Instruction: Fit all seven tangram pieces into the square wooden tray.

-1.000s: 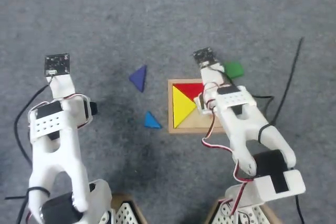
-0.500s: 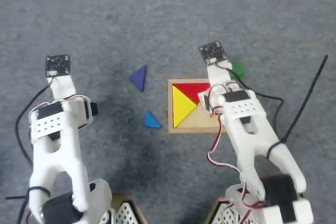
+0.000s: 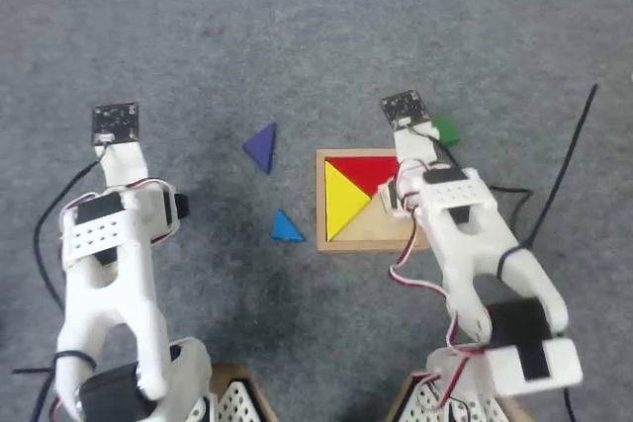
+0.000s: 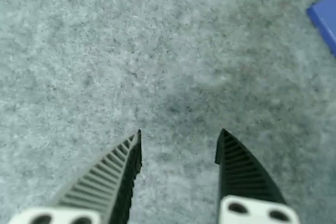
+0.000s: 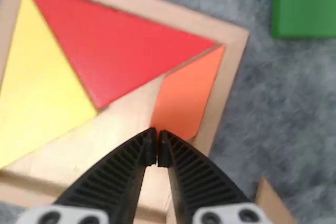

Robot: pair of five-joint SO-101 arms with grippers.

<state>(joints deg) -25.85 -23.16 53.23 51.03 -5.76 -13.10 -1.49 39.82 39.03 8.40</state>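
Progress, to my eye, is a little short of halfway. The square wooden tray (image 3: 368,242) lies right of the carpet's (image 3: 198,46) middle, holding the big red triangle (image 5: 121,45) along its far side and the big yellow triangle (image 5: 37,93) along its left, both apexes pointing to the centre. The orange piece (image 5: 184,98) lies inside, long axis along the right wall, sharp end toward the far corner. The right gripper (image 5: 157,140), fingers pressed together on nothing, sits at its near end. Left to place: the green piece (image 3: 444,129) just past that corner, then the dark blue triangle (image 3: 261,146) and light blue triangle (image 3: 287,228) left of the tray. The left gripper (image 4: 180,135), fingers spread, hangs over carpet.
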